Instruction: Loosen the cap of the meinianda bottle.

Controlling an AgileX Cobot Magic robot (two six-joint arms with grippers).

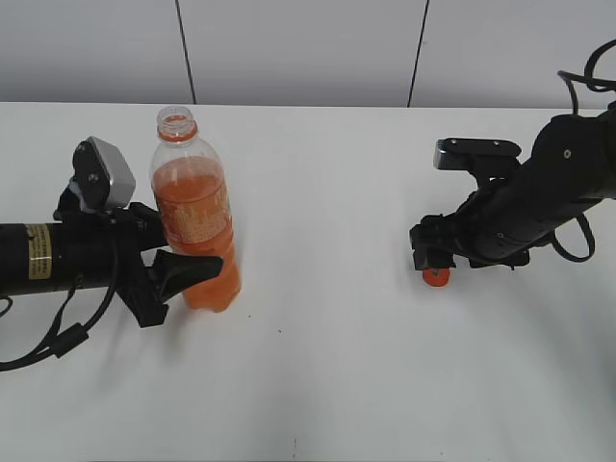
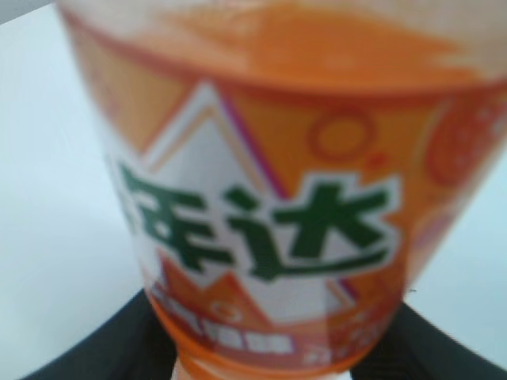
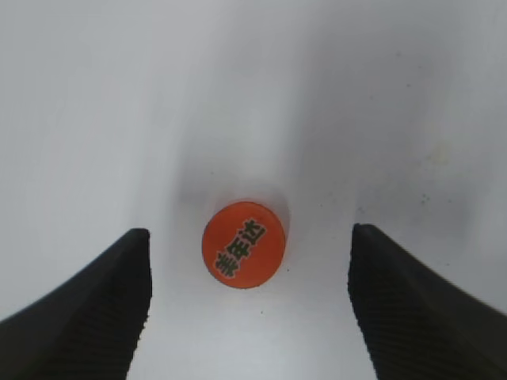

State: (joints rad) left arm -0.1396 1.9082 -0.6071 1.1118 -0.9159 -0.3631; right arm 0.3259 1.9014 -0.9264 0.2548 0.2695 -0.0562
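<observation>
The meinianda bottle [image 1: 192,207] stands upright on the white table at the left, its mouth open with no cap on it. My left gripper [image 1: 207,252] is shut on the bottle's lower label band, one black finger [image 1: 188,269] in front of it. In the left wrist view the bottle's label [image 2: 269,198] fills the frame, with a finger [image 2: 87,356] at each lower corner. The orange cap [image 1: 436,277] lies flat on the table at the right. My right gripper [image 1: 435,262] hangs open just over it. From the right wrist the cap [image 3: 244,245] sits between the wide-apart fingertips [image 3: 119,301], touching neither.
The white table [image 1: 318,366] runs back to a grey panelled wall [image 1: 308,48]. A black cable [image 1: 58,342] loops under the left arm at the lower left edge. The right arm's body [image 1: 549,192] reaches in from the right side.
</observation>
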